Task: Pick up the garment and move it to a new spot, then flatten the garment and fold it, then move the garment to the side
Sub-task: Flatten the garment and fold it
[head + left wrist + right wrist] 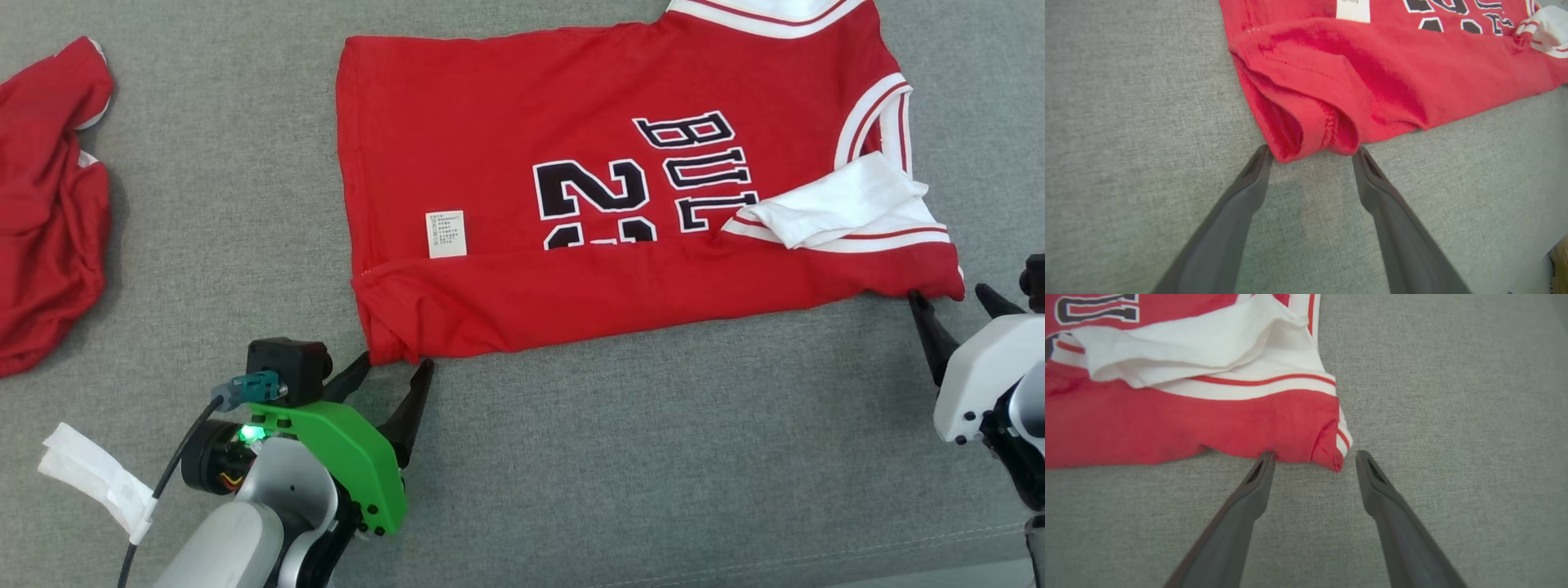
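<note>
Red jersey (490, 122), lower edge folded up — both jaws spread.

Red cloth jersey (571, 106), black lettering, white trim: lies flat at 12 to 3 o'clock. Its 6 o'clock edge is folded over the number; white flap upturned at 3 o'clock.

jersey (571, 122) top edge cropped, label (446, 233) txt unreadable
</note>
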### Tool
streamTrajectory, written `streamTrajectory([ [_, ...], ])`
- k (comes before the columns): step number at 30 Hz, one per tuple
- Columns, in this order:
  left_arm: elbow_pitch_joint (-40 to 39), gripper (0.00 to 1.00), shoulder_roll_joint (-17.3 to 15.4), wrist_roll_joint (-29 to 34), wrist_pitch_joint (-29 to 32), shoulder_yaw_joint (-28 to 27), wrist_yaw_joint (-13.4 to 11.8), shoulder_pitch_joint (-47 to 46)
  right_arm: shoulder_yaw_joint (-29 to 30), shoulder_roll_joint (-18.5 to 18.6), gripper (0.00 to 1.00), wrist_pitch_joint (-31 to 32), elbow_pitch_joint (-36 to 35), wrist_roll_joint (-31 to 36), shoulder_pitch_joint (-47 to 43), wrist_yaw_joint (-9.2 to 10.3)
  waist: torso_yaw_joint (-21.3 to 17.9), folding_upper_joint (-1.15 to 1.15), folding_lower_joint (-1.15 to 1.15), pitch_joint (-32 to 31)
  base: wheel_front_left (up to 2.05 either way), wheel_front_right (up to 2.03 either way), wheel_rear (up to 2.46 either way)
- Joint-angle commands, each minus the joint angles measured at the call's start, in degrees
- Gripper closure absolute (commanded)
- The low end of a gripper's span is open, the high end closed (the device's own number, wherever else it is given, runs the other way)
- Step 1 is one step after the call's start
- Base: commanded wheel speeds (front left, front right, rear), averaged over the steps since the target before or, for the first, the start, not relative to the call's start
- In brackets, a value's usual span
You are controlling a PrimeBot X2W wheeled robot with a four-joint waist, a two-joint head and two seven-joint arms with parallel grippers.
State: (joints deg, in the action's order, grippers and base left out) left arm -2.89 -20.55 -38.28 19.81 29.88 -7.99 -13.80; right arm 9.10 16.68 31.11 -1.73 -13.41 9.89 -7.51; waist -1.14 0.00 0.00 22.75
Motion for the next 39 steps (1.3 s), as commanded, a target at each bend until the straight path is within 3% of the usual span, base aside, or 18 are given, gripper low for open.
streamTrajectory([
  [1, 0.86, 0.00, -0.07, 0.03, -0.31, -0.09, 0.34, -0.95, -0.24, -0.24, 0.00, 0.37, 0.73, -0.27, 0.83, 0.04, 0.19, 0.00, 0.00, 0.32, 0.00, 0.00, 0.00],
  [4, 1.88, 0.00, 0.11, 0.60, -1.04, 0.10, 0.80, -1.92, -1.14, 0.21, 0.00, 0.82, 2.15, -0.59, 1.43, 0.04, 0.35, 0.00, 0.00, 0.48, 0.00, 0.00, 0.00],
  [5, 1.93, 0.32, 0.12, 0.77, -1.23, 0.22, 1.07, -2.26, -1.33, 0.27, 0.00, 0.92, 2.54, -0.78, 1.49, 0.04, 0.38, 0.00, 0.00, 0.50, 0.00, 0.00, 0.00],
  [6, 1.93, 0.78, 0.06, 0.79, -1.34, 0.27, 1.42, -2.71, -1.75, 0.58, 0.00, 1.04, 2.97, -1.01, 1.70, 0.04, 0.42, 0.00, 0.00, 0.53, 0.00, 0.00, 0.00],
  [7, 1.98, 1.00, -0.01, 0.69, -1.36, 0.26, 1.59, -2.99, -1.93, 0.89, 0.18, 0.92, 3.31, -1.09, 2.06, 0.04, 0.42, 0.00, 0.00, 0.57, 0.00, 0.00, 0.00],
  [8, 2.14, 1.00, -0.43, 0.80, -1.05, 0.47, 2.07, -3.37, -2.10, 1.21, 0.81, 0.73, 3.95, -1.16, 2.50, 0.04, 0.42, 0.00, 0.00, 0.56, 0.00, 0.00, 0.00],
  [9, 2.31, 1.00, -0.64, 0.76, -0.92, 0.51, 2.37, -3.56, -2.37, 1.43, 1.00, 0.69, 4.49, -1.25, 2.74, 0.04, 0.43, 0.00, 0.00, 0.49, 0.00, 0.00, 0.00],
  [15, 1.74, 1.00, -2.85, -0.62, 0.83, 1.03, 4.67, -2.84, -4.23, 5.44, 1.00, 1.09, 6.35, -4.58, 3.50, 0.06, 0.52, 0.00, 0.00, -1.05, 0.00, 0.00, 0.00],
  [21, -4.27, 1.00, -6.42, -6.35, 5.93, 2.36, 7.94, 3.28, -3.12, 11.62, 1.00, 7.21, 0.93, -12.14, -2.18, 0.06, 0.96, 0.00, 0.00, -3.68, 0.00, 0.00, 0.00],
  [28, -9.00, 1.00, -7.43, -10.49, 6.87, 3.15, 7.30, 11.18, -0.91, 17.56, 1.00, 14.49, -4.51, -20.10, -12.97, 0.06, 1.18, 0.00, 0.00, -4.20, 0.00, 0.00, 0.00],
  [33, -9.96, 0.97, -6.52, -12.23, 6.30, 3.61, 6.74, 14.33, 1.08, 18.68, 1.00, 17.02, -5.22, -22.63, -17.85, 0.06, 1.40, 0.00, 0.00, -4.29, 0.00, 0.00, 0.00],
  [34, -10.02, 0.57, -6.44, -12.27, 6.20, 3.59, 6.66, 14.44, 1.57, 18.32, 0.92, 17.09, -5.32, -22.64, -17.98, 0.06, 1.42, 0.00, 0.00, -4.21, 0.00, 0.00, 0.00],
  [35, -9.91, 0.00, -6.53, -12.21, 6.13, 3.61, 6.71, 14.36, 2.18, 17.58, 0.00, 17.13, -5.29, -22.59, -18.00, 0.06, 1.47, 0.00, 0.00, -4.14, 0.00, 0.00, 0.00],
  [39, -9.14, 0.00, -6.51, -11.54, 4.76, 1.71, 5.89, 12.08, 3.89, 16.80, 0.00, 16.38, -5.87, -21.02, -16.65, 0.07, 1.62, 0.00, 0.00, -4.14, 0.00, 0.00, 0.00],
])
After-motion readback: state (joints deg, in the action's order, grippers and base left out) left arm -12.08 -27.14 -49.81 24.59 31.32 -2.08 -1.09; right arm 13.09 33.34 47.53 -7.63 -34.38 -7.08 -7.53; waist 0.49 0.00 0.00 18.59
